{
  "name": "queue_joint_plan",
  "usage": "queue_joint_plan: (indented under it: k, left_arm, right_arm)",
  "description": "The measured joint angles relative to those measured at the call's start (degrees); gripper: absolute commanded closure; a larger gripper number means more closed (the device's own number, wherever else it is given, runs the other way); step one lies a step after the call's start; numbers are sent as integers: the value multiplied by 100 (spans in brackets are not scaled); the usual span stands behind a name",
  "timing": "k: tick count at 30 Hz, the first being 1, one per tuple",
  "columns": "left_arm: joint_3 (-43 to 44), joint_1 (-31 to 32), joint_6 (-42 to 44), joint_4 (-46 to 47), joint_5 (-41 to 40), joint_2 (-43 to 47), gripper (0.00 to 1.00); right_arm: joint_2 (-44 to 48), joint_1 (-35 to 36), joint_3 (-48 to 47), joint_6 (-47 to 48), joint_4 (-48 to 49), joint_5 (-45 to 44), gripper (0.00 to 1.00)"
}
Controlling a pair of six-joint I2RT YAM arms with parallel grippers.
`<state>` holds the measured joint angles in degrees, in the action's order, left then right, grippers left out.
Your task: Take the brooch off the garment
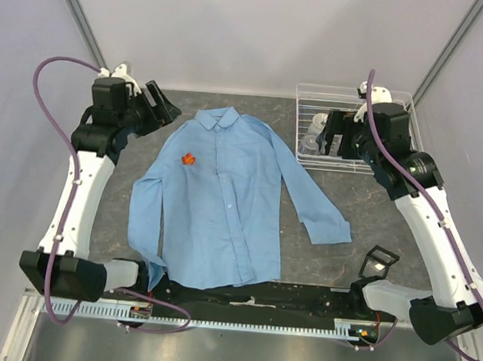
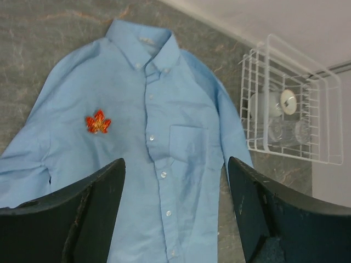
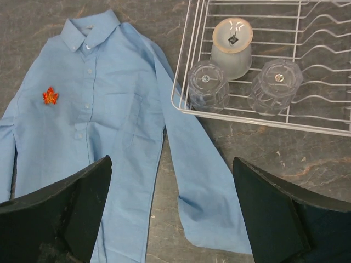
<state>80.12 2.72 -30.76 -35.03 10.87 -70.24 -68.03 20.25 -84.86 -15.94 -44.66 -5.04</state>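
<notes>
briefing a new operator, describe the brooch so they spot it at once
A light blue shirt lies flat in the middle of the dark table. On its chest, on the side nearer the left arm and below the collar, sits the brooch. It is a small orange-red leaf shape, unlike the round white buttons down the front.

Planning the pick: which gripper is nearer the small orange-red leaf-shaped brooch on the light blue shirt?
Left. The left gripper hangs just off the shirt shoulder nearest the brooch; the right gripper is over the white wire rack, across the shirt.
</notes>
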Motion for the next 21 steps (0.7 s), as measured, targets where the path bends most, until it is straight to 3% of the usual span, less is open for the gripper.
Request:
queue_joint_plan:
  k: [10,17,21]
  left_arm:
    - [72,297,-4,-715,-612,-1650,21]
    - [96,341,-13,-737,-1034,-2426,23]
    - [197,387,-50,-772,-1191,-2859,25]
  right_arm:
    - [-1062,61,2,-127,-63,555,2]
    - [-2072,560,-20,-391,413,957,3]
    - [-2734,903,-422,-671,811,1211,16]
